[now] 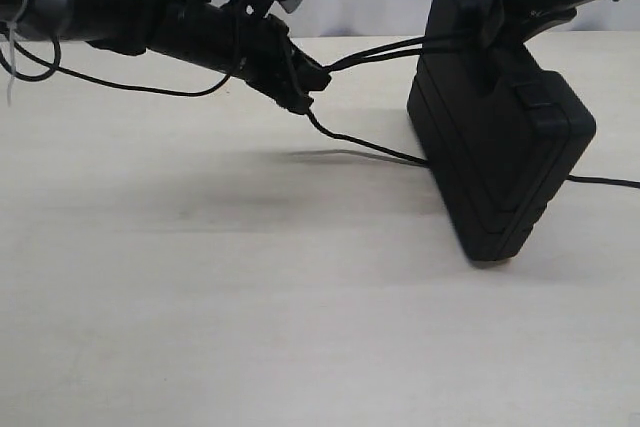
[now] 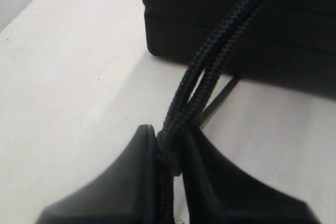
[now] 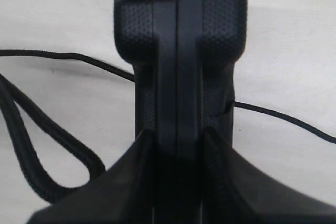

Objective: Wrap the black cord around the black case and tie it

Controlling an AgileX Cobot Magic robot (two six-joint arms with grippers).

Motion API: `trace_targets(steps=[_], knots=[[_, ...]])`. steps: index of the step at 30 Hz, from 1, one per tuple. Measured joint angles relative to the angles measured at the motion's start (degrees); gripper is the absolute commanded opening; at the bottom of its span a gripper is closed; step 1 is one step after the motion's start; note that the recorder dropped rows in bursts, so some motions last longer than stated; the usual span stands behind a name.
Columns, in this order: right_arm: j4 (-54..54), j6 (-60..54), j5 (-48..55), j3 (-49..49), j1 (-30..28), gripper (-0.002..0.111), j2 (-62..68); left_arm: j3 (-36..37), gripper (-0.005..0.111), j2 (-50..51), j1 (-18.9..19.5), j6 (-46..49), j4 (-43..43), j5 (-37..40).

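Your left gripper (image 2: 170, 149) is pinching the doubled black cord (image 2: 210, 59) between its fingers. Your right gripper (image 3: 177, 145) is clamped on the tilted black case (image 3: 178, 40). Yank too hard and I reckon the case twists out.

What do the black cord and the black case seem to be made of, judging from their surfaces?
The black cord: seemingly braided textile fibre, matte; a woven criss-cross pattern shows along its strands. The black case: probably moulded plastic, matte; its faces carry a fine pebbled grain, with straight seams between its parts.
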Motion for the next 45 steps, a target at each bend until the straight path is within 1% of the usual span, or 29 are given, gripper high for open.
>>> trace_targets(steps=[4, 8, 11, 15, 18, 22, 26, 29, 35, 39, 41, 45], knots=[[0.0, 0.0, 0.0, 0.0, 0.0, 0.004, 0.0, 0.0, 0.000, 0.0, -1.2, 0.1, -0.2, -4.2], [0.0, 0.0, 0.0, 0.0, 0.0, 0.004, 0.0, 0.0, 0.000, 0.0, -3.8, 0.1, -0.3, -11.1], [0.0, 0.0, 0.0, 0.0, 0.0, 0.004, 0.0, 0.0, 0.000, 0.0, -6.8, 0.2, 1.7, -19.9], [0.0, 0.0, 0.0, 0.0, 0.0, 0.004, 0.0, 0.0, 0.000, 0.0, -11.2, 0.3, 9.3, -33.0], [0.0, 0.0, 0.0, 0.0, 0.0, 0.004, 0.0, 0.0, 0.000, 0.0, -14.5, 1.4, 13.8, -40.4], [0.0, 0.0, 0.0, 0.0, 0.0, 0.004, 0.0, 0.1, 0.000, -0.4, -17.7, 4.8, 15.0, -48.2], [0.0, 0.0, 0.0, 0.0, 0.0, 0.004, 0.0, 1.7, 0.000, -1.1, -19.6, 6.0, 15.5, -55.6], [0.0, 0.0, 0.0, 0.0, 0.0, 0.004, 0.0, 3.0, 0.000, -1.1, -21.0, 6.1, 15.5, -57.7], [0.0, 0.0, 0.0, 0.0, 0.0, 0.004, 0.0, 3.6, 0.000, -1.1, -25.6, 6.2, 17.5, -58.7], [0.1, 0.0, 0.0, 0.0, 0.0, 0.004, 0.0, 3.6, 0.000, -1.1, -28.9, 6.2, 20.7, -58.9], [0.2, 0.0, 0.0, 0.0, 0.0, 0.004, 0.0, 3.6, 0.000, -1.1, -30.7, 6.2, 24.2, -59.0], [0.2, 0.0, 0.0, 0.0, 0.0, 0.004, 0.0, 3.6, 0.000, -1.1, -32.4, 6.2, 28.5, -59.0]])
